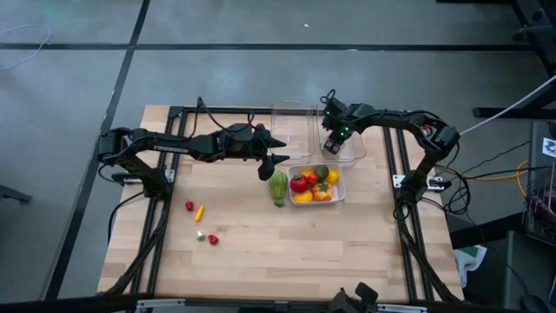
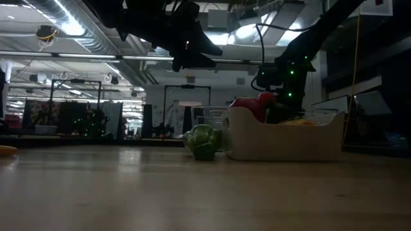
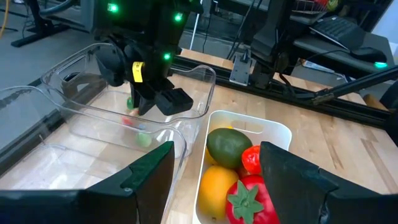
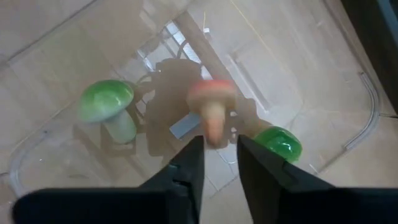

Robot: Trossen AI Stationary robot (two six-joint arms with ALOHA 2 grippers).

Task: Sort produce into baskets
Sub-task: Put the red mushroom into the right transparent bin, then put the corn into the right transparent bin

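1. The right gripper (image 1: 333, 139) hangs over the clear basket (image 1: 347, 149) at the far right of the table (image 1: 261, 261), its fingers (image 4: 186, 168) parted by a narrow gap. A red-capped mushroom piece (image 4: 211, 109) sits just past the fingertips; whether they touch it cannot be told.
2. Inside that clear basket lie a pale green mushroom piece (image 4: 107, 106) and a small green bit (image 4: 278, 143), one on each side of the red-capped one.
3. The left gripper (image 1: 276, 149) hovers above the table, between a second clear basket (image 1: 294, 122) and the whitish basket (image 1: 339, 193). Its fingers (image 3: 146, 171) stand apart with nothing between them.
4. The whitish basket holds red, orange, yellow and green produce (image 1: 313, 184), filled close to its rim. The long green ribbed piece (image 1: 278, 186) lies on the table just beside the basket's left wall.
5. Four small bits lie well apart from the baskets on the open left half of the table: a red one (image 1: 188, 206), a yellow one (image 1: 199, 212), a pale one (image 1: 201, 236) and another red one (image 1: 213, 239).
6. The near half of the table is mostly bare wood, with dark frame rails along its left and right edges.
7. In the low view the whitish basket's wall hides most of its contents, and the clear baskets behind it are hard to make out.
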